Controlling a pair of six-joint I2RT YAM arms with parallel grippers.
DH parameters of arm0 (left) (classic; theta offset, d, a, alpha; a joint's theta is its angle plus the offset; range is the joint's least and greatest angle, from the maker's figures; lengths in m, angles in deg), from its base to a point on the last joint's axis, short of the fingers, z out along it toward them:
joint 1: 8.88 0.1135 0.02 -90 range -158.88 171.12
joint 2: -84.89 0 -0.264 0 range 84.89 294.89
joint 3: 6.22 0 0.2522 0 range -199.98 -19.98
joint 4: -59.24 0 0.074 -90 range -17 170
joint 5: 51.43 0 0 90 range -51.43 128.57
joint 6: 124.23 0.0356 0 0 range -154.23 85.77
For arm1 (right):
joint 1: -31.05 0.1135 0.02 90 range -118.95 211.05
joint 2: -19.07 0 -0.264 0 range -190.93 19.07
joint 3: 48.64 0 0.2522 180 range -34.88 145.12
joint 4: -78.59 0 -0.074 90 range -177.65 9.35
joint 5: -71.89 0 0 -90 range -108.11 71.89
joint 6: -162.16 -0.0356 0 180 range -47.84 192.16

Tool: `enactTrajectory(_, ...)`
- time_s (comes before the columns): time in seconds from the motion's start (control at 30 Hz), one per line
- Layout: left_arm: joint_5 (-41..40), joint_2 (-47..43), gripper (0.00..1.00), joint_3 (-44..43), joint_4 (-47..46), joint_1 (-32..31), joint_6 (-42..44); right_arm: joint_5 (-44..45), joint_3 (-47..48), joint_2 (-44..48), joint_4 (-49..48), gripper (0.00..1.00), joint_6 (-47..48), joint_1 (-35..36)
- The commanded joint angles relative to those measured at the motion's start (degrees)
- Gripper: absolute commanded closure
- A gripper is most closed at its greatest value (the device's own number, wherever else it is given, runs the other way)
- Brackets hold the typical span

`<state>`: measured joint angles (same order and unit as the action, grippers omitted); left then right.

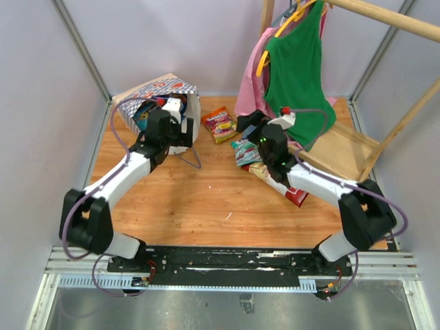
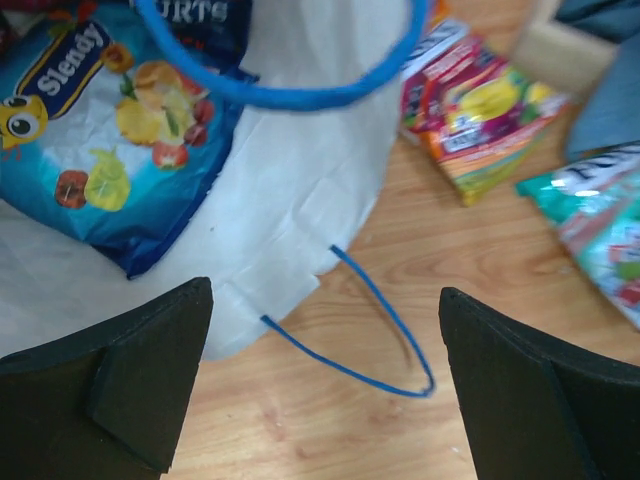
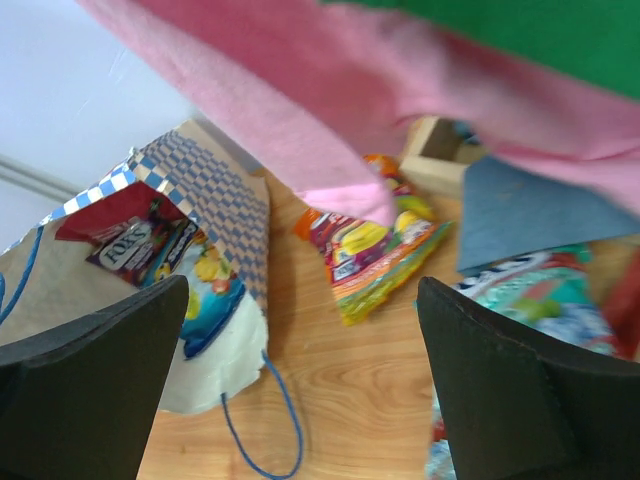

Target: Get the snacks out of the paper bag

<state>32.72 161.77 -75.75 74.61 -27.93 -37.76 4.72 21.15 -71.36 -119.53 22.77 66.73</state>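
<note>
At back left of the worktop (image 1: 206,199) lies the paper bag (image 1: 157,88), a blue packet (image 2: 100,140) inside, an orange-green packet (image 1: 219,125) beside it. We record the left end effector (image 2: 325,300) and right end effector (image 3: 300,290) wide open, empty.

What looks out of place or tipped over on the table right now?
The paper bag lies tipped on its side at the table's far left, mouth open, a blue packet still inside. Other packets lie scattered beside the clothes rack, one partly under the right arm.
</note>
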Motion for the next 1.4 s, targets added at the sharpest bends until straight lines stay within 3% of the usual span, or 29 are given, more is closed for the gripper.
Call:
enactTrajectory(0.0,-7.1,10.3,0.00,-7.3,2.9,-0.2,5.1,8.3,-7.0,9.8,-1.4,0.02,7.1,-1.8)
enactTrajectory(0.37,-17.9,37.0,0.01,-28.3,11.1,0.5,9.0,9.2,-15.4,22.5,2.7,0.01,4.5,-3.2)
enactTrajectory(0.6,-17.7,45.1,0.07,-37.7,12.4,4.8,12.3,8.4,-16.0,28.1,7.0,0.02,5.5,-4.7)
enactTrajectory(0.73,-14.3,45.2,0.12,-38.4,11.4,7.9,12.7,9.9,-18.1,31.0,7.3,0.02,6.4,-5.8)
enactTrajectory(0.97,-17.6,48.9,0.19,-39.6,10.3,8.6,19.3,6.4,-19.2,31.0,7.8,0.02,2.9,-9.1)
enactTrajectory(1.2,-12.6,46.7,0.18,-33.1,7.6,8.5,22.6,5.1,-19.7,30.5,8.2,0.02,1.8,-10.5)
enactTrajectory(1.37,-18.2,48.6,0.12,-33.2,5.7,8.2,24.4,4.3,-19.9,30.1,8.2,0.02,1.1,-10.9)
